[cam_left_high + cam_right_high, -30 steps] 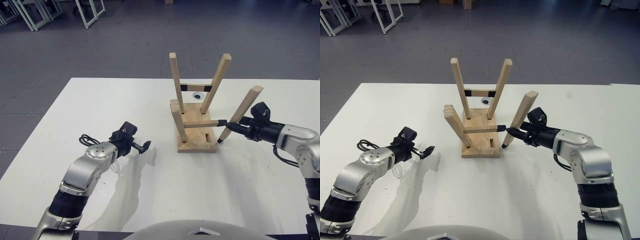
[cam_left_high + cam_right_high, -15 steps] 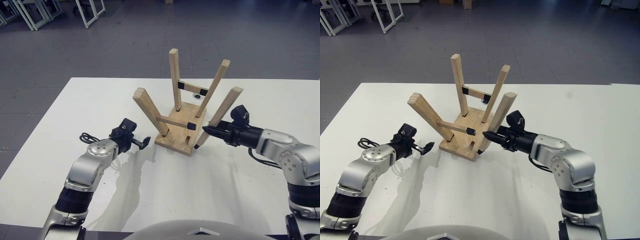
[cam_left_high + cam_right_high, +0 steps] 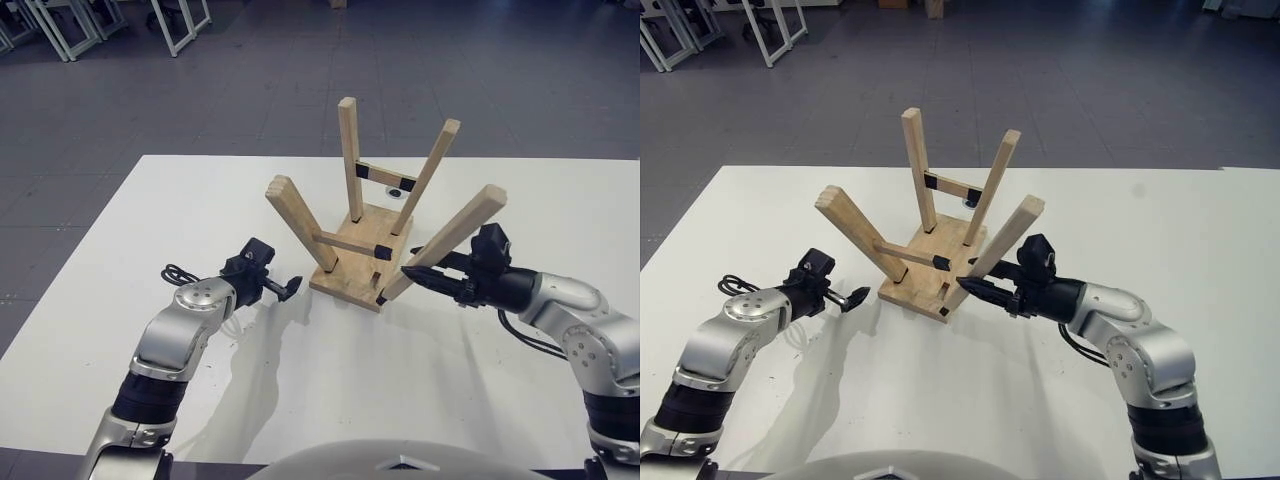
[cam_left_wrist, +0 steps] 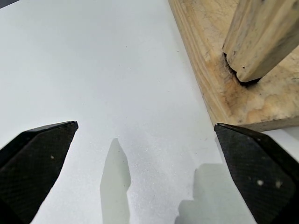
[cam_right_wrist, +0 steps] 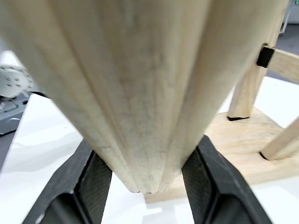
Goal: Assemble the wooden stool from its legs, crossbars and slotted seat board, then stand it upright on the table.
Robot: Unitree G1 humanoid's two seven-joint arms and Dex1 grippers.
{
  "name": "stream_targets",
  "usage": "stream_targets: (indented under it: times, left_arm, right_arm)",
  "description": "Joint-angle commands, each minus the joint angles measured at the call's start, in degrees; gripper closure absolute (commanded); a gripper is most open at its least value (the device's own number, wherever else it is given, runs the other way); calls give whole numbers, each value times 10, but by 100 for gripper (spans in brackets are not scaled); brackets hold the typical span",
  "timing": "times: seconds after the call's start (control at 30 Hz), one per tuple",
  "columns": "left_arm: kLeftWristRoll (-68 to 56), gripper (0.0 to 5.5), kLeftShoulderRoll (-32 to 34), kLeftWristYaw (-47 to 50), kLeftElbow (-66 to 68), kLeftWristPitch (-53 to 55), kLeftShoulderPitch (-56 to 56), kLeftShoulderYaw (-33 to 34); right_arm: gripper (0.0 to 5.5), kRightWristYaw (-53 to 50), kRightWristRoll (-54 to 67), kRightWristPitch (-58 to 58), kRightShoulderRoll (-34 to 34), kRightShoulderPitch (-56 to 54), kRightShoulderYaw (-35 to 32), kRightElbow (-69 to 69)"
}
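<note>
The wooden stool lies upside down on the white table (image 3: 200, 200), with its seat board (image 3: 350, 280) flat on the surface. Three legs stand in the board: one leaning left (image 3: 295, 222) and two at the back (image 3: 350, 150). One crossbar (image 3: 385, 177) joins the back pair, and another (image 3: 350, 245) runs from the left leg. My right gripper (image 3: 412, 275) is shut on the fourth leg (image 3: 455, 232), which slants up to the right. Its lower end is at the board's near corner, and I cannot tell if it sits in the slot. My left gripper (image 3: 290, 288) is open beside the board's left edge (image 4: 210, 88), with its fingers (image 4: 37, 158) spread wide.
A small round hole (image 3: 400, 190) in the table lies just behind the stool. The table's far edge is close behind it, with grey floor and white frames (image 3: 180, 25) beyond. Bare tabletop lies in front of the stool and to both sides.
One second ago the stool slid left and turned, and it has since stayed put. My right gripper has tipped the fourth leg lower and further right. The left arm barely moved.
</note>
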Motion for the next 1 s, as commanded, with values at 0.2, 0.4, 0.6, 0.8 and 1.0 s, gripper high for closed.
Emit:
stream_targets:
  times: [0.2, 0.4, 0.6, 0.8, 1.0]
  left_arm:
    - [16, 0, -2, -14, 12, 0, -17, -2]
    - [22, 0, -8, -17, 9, 3, -17, -4]
    - [25, 0, -8, -20, 7, 6, -16, -3]
    - [26, 0, -7, -22, 4, 9, -14, -2]
    - [29, 0, -7, -25, 4, 9, -13, -2]
  right_arm:
    - [348, 28, -85, -145, 35, -35, 50, 105]
    - [348, 19, -101, -164, 56, -75, 57, 137]
    - [348, 27, -120, -183, 57, -53, 73, 153]
    - [348, 33, -137, -202, 54, -26, 89, 150]
    - [348, 37, -172, -246, 49, 2, 117, 171]
